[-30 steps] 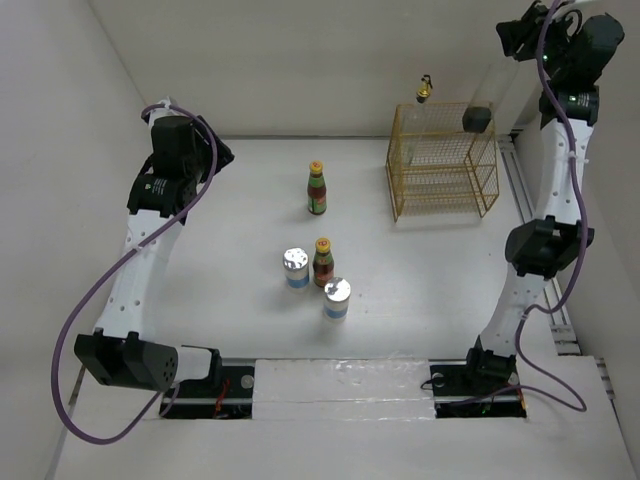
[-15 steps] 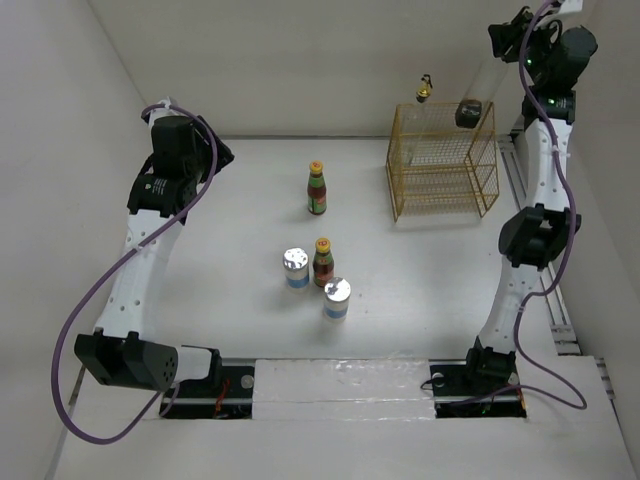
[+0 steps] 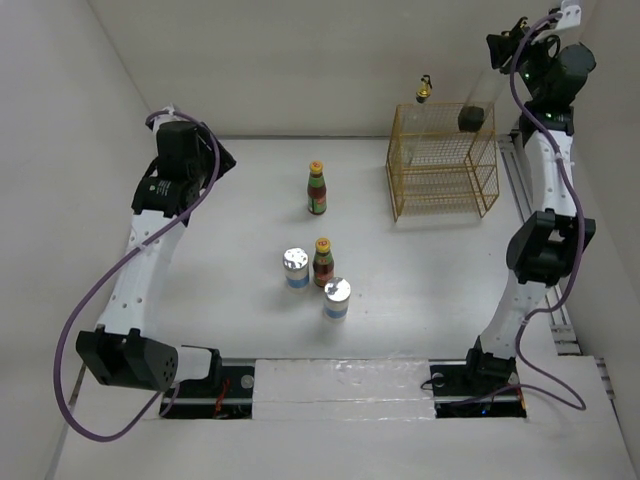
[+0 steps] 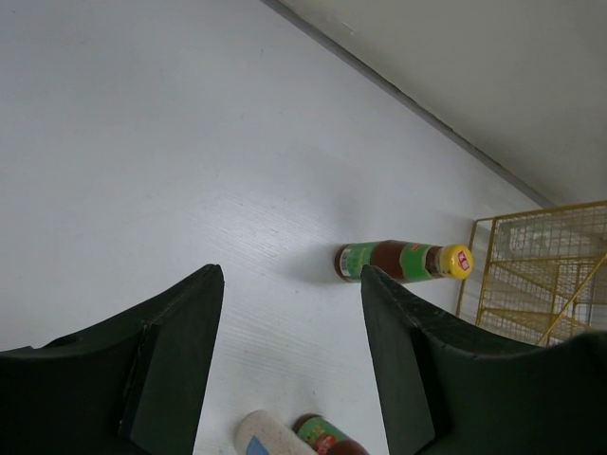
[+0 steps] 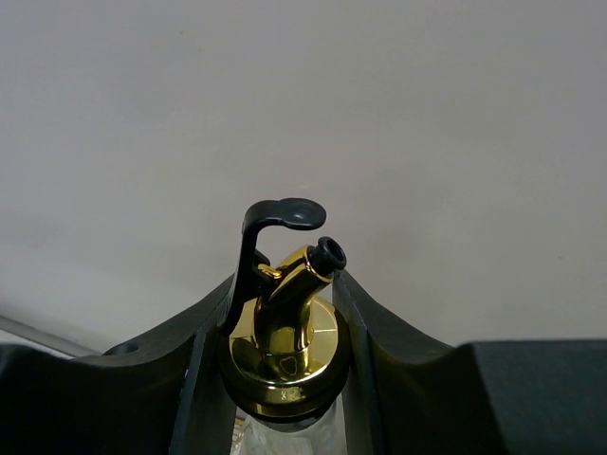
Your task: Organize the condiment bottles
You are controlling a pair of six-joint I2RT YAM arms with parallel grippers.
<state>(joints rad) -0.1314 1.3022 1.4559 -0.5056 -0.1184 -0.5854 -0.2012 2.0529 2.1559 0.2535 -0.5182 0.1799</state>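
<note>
Since a second ago the right arm has drawn back a little from the upper right corner, and the glass bottle (image 5: 283, 365) it carries has shifted slightly left, its dark base now over the upper right corner of the rack (image 3: 443, 165); the right gripper (image 5: 285, 294) is clamped on that bottle's gold top. The other glass bottle (image 3: 425, 92) stands at the rack's upper left corner, one sauce bottle (image 3: 317, 189) at upper centre, and the second sauce bottle (image 3: 323, 262) at centre, just beside the left jar (image 3: 295, 268) and the right jar (image 3: 337, 298). The left gripper (image 4: 289, 275) hovers at upper left, jaws apart and empty.
</note>
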